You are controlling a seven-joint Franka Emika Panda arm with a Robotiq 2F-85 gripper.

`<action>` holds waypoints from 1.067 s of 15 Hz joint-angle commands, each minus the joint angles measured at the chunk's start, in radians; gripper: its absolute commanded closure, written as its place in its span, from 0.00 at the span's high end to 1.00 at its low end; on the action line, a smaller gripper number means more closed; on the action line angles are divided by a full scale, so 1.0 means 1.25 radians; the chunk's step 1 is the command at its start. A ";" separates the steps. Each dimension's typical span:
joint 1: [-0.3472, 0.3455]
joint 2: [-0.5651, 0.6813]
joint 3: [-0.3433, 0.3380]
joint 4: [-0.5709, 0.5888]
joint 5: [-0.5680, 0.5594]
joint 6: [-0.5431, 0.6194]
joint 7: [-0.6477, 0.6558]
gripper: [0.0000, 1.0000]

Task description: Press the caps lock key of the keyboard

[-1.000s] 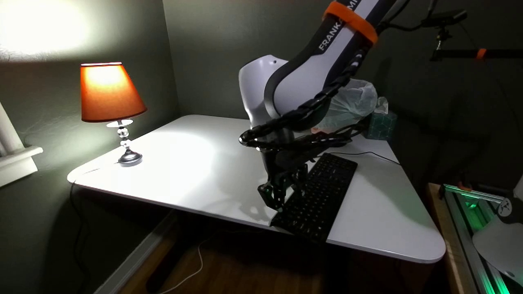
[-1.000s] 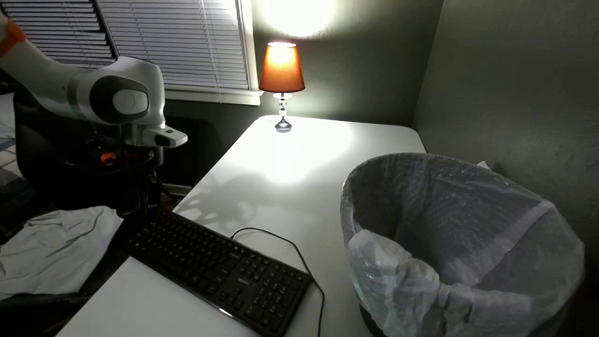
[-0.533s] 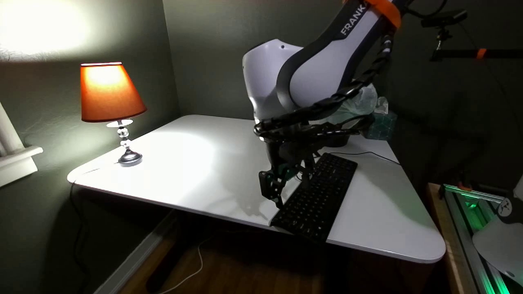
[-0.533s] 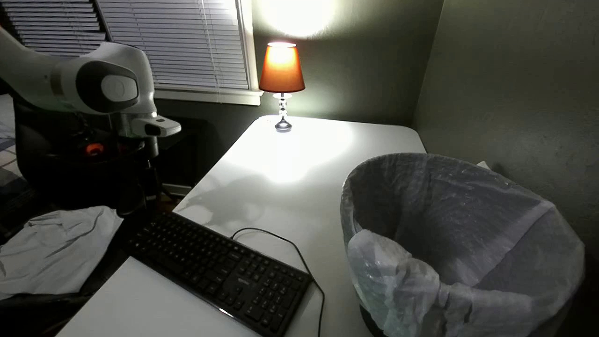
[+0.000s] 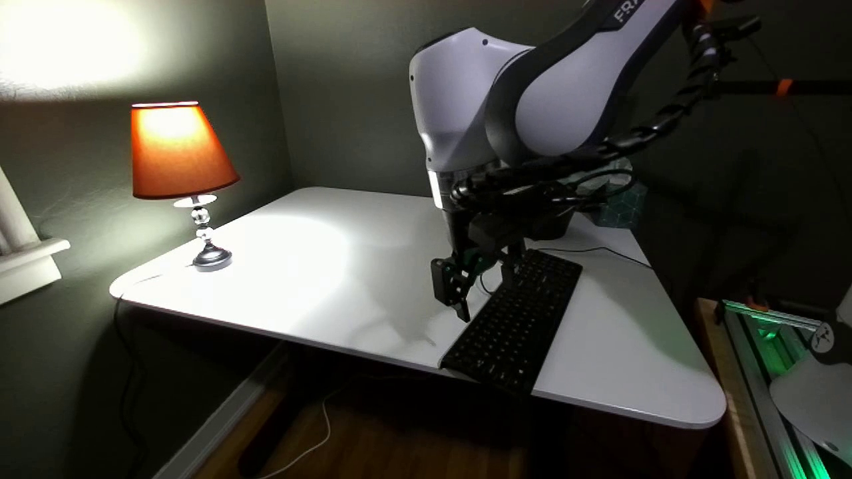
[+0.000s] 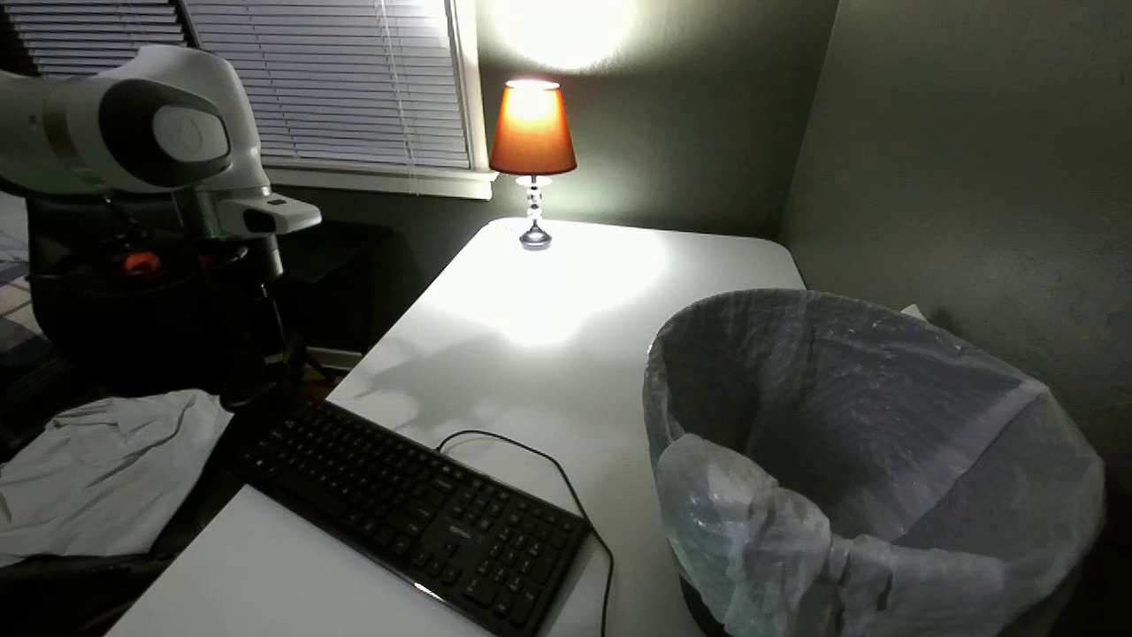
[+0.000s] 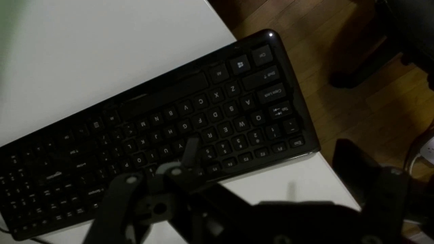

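Note:
The black keyboard point(image 5: 522, 319) lies on the white table, with one end at the table's edge. It also shows in an exterior view point(image 6: 416, 500) and in the wrist view point(image 7: 183, 117). In the wrist view its lettering is upside down, and the Caps Lock key point(image 7: 272, 94) is visible near the right end, uncovered. My gripper point(image 7: 268, 147) is open and empty, its fingers wide apart. One finger overlaps the number and function keys; the other appears past the table edge. In an exterior view the gripper point(image 5: 488, 296) hangs above the keyboard's long side.
An orange-shaded lamp point(image 5: 180, 153) stands at the table's far end. A bin with a plastic liner point(image 6: 849, 425) stands beside the keyboard's cable point(image 6: 566, 482). A tissue box point(image 5: 621, 205) is behind. A pale cloth point(image 6: 115, 478) lies near the table's edge point(image 5: 626, 410).
The arm and gripper have risen. The arm has shifted right in an exterior view and left in an exterior view. The gripper stays open. The keyboard has not moved.

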 commanded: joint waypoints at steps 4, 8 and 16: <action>-0.001 -0.125 0.029 -0.087 -0.090 -0.015 0.122 1.00; -0.010 -0.183 0.057 -0.118 -0.123 -0.017 0.173 1.00; -0.023 -0.165 0.064 -0.101 -0.102 -0.002 0.145 1.00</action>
